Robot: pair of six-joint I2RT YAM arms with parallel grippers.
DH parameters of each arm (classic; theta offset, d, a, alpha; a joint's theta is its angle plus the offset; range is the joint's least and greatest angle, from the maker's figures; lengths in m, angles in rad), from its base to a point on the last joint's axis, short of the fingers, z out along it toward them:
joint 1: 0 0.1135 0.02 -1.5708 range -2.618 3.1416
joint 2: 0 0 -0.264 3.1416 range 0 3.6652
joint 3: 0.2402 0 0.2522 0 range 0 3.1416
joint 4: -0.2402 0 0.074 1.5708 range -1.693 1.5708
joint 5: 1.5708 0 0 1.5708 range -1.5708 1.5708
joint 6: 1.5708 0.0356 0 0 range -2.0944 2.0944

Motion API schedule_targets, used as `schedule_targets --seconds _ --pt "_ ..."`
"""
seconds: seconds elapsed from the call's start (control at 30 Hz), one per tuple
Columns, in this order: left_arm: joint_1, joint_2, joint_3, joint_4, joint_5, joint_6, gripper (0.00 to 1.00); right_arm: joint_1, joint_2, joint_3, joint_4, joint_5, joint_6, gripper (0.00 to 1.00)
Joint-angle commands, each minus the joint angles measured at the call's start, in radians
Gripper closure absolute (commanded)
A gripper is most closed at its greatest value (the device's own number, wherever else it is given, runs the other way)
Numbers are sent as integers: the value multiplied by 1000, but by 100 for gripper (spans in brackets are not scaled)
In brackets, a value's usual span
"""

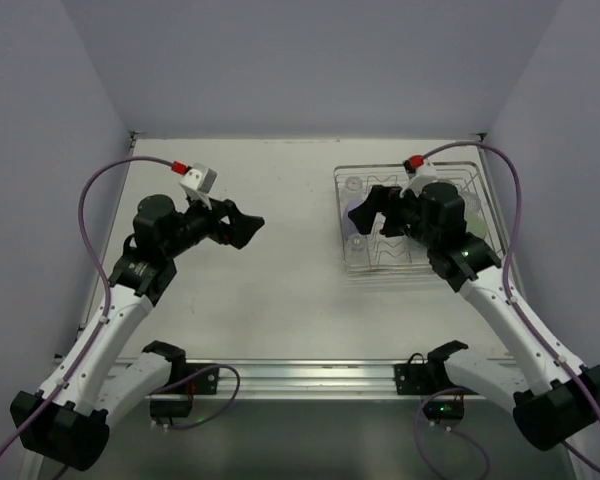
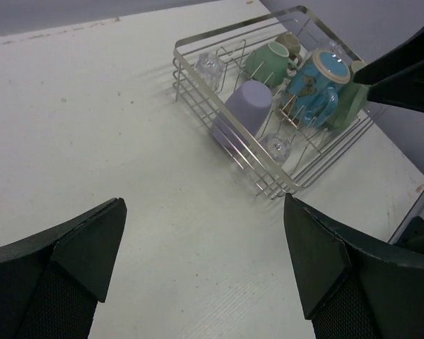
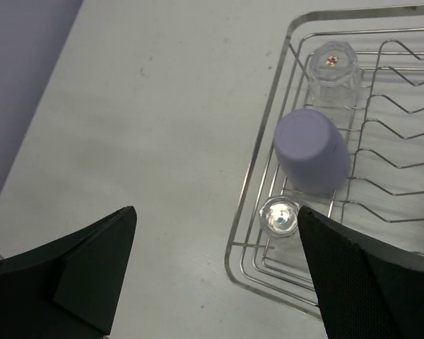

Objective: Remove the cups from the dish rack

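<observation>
Lavender cup [image 3: 312, 150] leans upside down at the rack [image 3: 260, 141] edge, just ahead of the right gripper [image 3: 217, 233], jaws spread wide.

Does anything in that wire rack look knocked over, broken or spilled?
Nothing is broken or spilled. Like the blue mug and the green cups, the lavender cup looks askew. It sits bottom-up in the dish rack and leans at a tilt between one clear glass and a second clear glass, which both stand straighter.

Shiny metal wire dish rack [image 3: 265, 152], matt lavender cup [image 3: 312, 150], clear glass cup [image 3: 332, 65], matt white table [image 3: 162, 134].
</observation>
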Motion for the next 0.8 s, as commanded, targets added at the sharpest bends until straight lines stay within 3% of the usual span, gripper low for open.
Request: schedule_targets --seconds 0.0,0.2,0.53,0.77 --pt "2 13 9 -52 -14 40 0 28 88 80 -55 182 -67 1" --pt "2 -13 -57 -46 -74 62 0 42 260 178 -66 241 -96 1" --pt "-1 -25 -33 -74 -124 96 0 59 526 354 -110 288 -142 1" --pt "-6 -11 -35 -77 -129 96 0 59 588 370 -129 374 -140 8"
